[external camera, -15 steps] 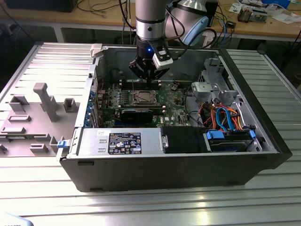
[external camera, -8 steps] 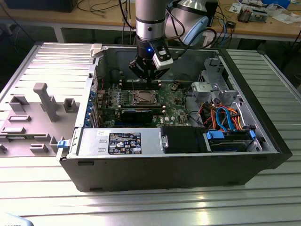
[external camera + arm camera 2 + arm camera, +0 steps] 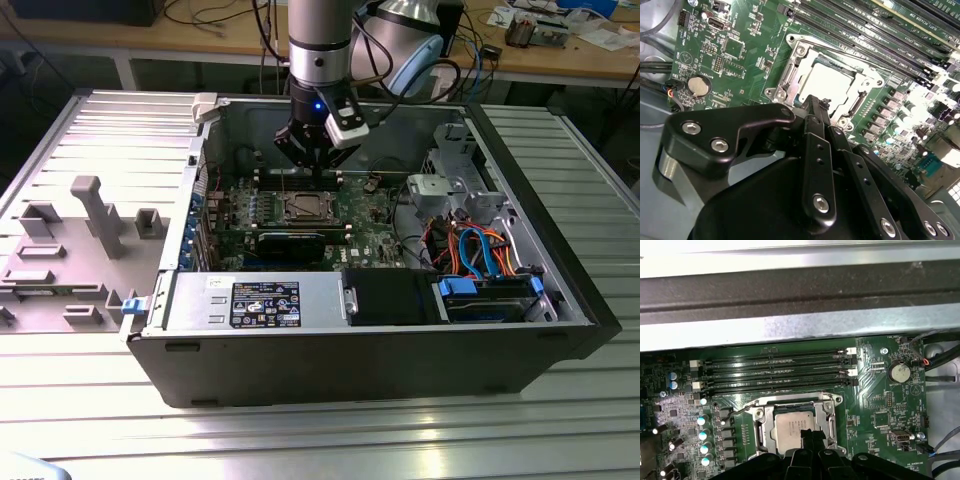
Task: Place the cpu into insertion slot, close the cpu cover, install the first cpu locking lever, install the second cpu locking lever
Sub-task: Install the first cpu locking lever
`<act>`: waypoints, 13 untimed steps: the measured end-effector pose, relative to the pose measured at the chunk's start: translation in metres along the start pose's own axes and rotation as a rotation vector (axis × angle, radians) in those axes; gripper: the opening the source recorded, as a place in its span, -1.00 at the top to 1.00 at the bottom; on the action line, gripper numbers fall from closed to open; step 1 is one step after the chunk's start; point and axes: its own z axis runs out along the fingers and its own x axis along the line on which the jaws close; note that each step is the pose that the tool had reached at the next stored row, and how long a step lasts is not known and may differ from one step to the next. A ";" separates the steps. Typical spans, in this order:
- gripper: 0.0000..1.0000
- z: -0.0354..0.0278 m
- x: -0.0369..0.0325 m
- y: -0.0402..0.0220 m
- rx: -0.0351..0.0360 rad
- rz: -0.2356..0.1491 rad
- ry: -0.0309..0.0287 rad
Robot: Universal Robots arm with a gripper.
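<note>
Cpu (image 3: 796, 427) sits flat in the insertion slot (image 3: 763, 426) with the cpu cover (image 3: 796, 65) shut down around it, gripper (image 3: 812, 107) fingers squeezed together right above the socket edge, memory slots (image 3: 775, 371) just beside.

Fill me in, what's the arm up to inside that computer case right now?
The arm has its gripper down inside the open computer case, just above the motherboard's insertion slot. In both wrist views the cpu already lies in the slot, its pale metal top showing through the window of the cpu cover, which lies flat around it. The black fingers come together at the socket's edge, with nothing visibly between them.
</note>
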 end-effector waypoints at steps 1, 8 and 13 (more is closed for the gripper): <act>0.79 0.0000 0.0000 0.0000 -0.0001 -0.003 -0.0001; 0.79 -0.0001 0.0000 -0.0001 -0.0004 -0.016 0.0025; 0.79 0.0000 0.0001 0.0000 0.0008 -0.020 0.0303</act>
